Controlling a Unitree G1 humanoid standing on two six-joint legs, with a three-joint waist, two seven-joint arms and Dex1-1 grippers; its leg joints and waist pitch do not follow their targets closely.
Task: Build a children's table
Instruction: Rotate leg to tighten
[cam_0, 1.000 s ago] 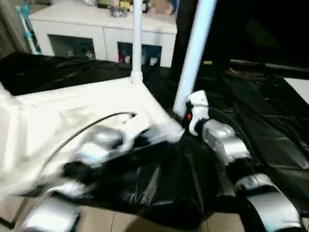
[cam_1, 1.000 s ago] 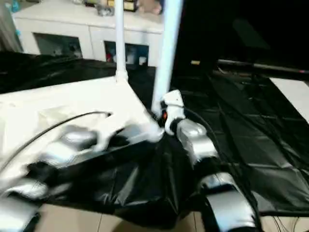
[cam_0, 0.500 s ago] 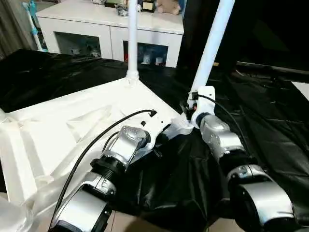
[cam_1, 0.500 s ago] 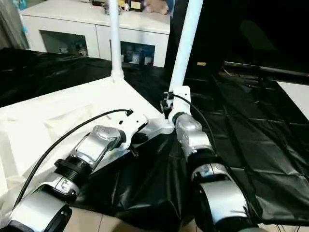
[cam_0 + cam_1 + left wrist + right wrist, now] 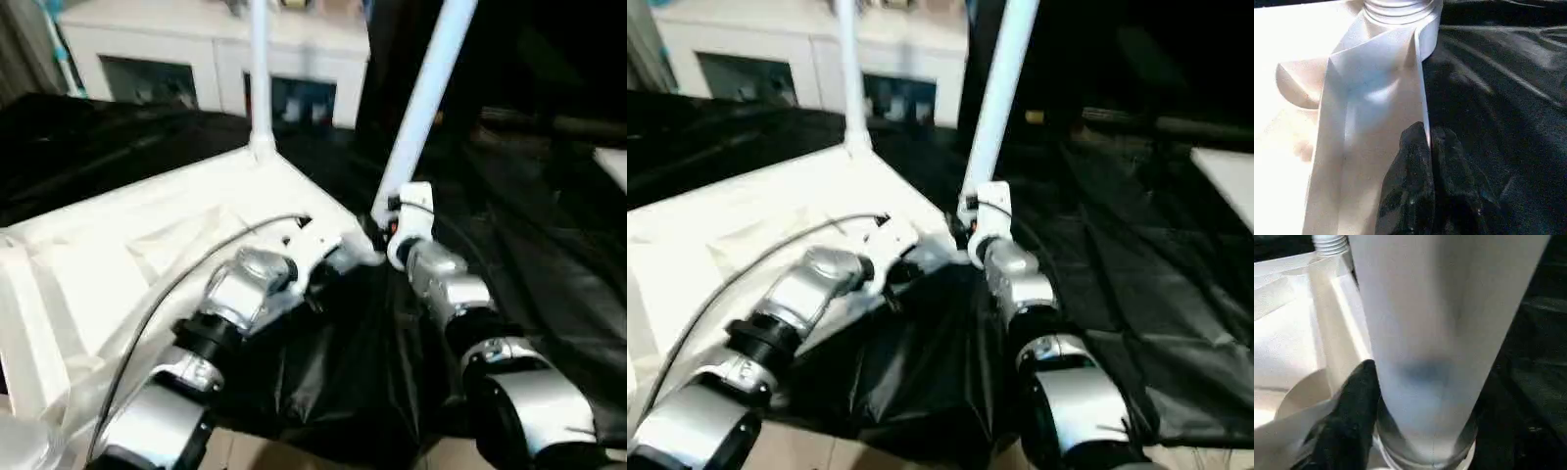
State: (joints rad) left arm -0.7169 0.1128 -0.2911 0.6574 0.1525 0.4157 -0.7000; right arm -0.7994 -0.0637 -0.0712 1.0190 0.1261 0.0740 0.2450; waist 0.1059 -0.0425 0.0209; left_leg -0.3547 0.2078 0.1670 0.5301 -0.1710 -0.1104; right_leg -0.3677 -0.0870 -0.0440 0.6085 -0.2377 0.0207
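The left tool (image 5: 1427,161) is pinched shut on the thin side rim of the upturned children's table (image 5: 118,255), close to its near right corner socket. The right tool (image 5: 390,217) is at the foot of the leaning tube leg (image 5: 423,98) in that socket, with one black finger (image 5: 1354,406) beside the tube; I cannot tell if it grips the leg. The table lies upside down on a black sheet (image 5: 529,245), another leg (image 5: 260,78) stands at its far corner, and a white cabinet (image 5: 196,59) is behind.
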